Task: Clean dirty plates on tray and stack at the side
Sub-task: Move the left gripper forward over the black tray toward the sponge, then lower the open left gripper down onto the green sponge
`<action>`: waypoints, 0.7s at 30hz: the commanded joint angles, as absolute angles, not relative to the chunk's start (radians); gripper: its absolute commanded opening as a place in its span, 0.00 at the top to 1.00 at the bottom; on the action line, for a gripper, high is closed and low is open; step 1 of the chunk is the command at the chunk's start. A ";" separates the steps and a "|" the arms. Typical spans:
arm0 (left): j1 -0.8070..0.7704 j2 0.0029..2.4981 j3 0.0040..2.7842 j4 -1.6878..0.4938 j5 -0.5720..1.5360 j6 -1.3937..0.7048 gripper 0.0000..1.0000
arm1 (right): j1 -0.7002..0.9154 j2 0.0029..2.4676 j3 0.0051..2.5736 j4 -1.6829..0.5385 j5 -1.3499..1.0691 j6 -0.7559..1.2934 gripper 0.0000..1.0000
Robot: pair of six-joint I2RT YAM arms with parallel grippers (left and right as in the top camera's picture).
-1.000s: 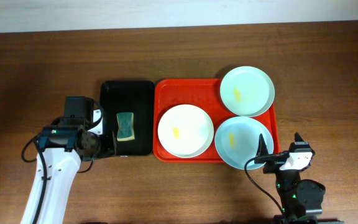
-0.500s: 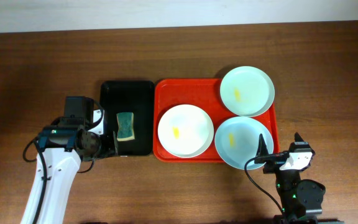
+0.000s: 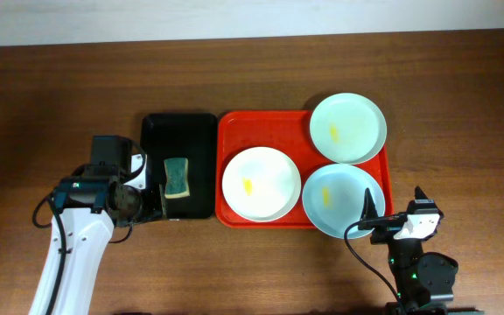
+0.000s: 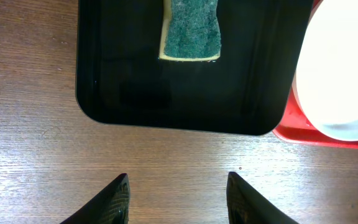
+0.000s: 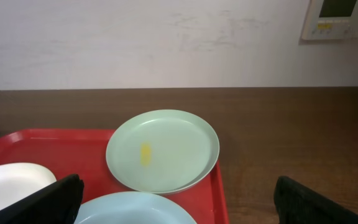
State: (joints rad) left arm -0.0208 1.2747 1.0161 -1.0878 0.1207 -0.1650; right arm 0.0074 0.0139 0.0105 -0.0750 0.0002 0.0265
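The red tray point(image 3: 234, 131) holds three plates, each with a yellow smear: a white plate point(image 3: 261, 183), a pale green plate point(image 3: 348, 128) at the back right and a pale blue plate point(image 3: 343, 199) at the front right. My left gripper point(image 3: 162, 201) is open and empty over bare wood at the front edge of the black tray point(image 4: 135, 93). My right gripper point(image 3: 395, 207) is open and empty at the front right corner of the red tray. In the right wrist view the green plate point(image 5: 163, 149), blue plate point(image 5: 135, 208) and white plate point(image 5: 11, 183) show.
A green and yellow sponge point(image 3: 177, 176) lies in the black tray point(image 3: 178, 131), left of the red tray; it also shows in the left wrist view point(image 4: 190, 31). Bare wooden table point(image 3: 462, 131) surrounds both trays. A white wall point(image 5: 166, 37) stands behind the table.
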 commanded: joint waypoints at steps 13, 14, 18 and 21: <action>-0.025 1.279 1.010 -1.070 0.131 -0.170 0.51 | 0.013 0.008 0.006 -0.081 0.012 0.035 0.02; -0.025 1.279 1.010 -1.068 0.131 -0.170 0.51 | 0.013 0.008 0.006 -0.081 0.012 0.035 0.01; -0.025 1.279 1.010 -1.031 0.131 -0.170 0.53 | 0.013 0.008 0.006 -0.081 0.012 0.035 0.02; -0.025 1.279 1.010 -0.994 0.131 -0.170 0.63 | 0.013 0.008 0.006 -0.081 0.012 0.035 0.02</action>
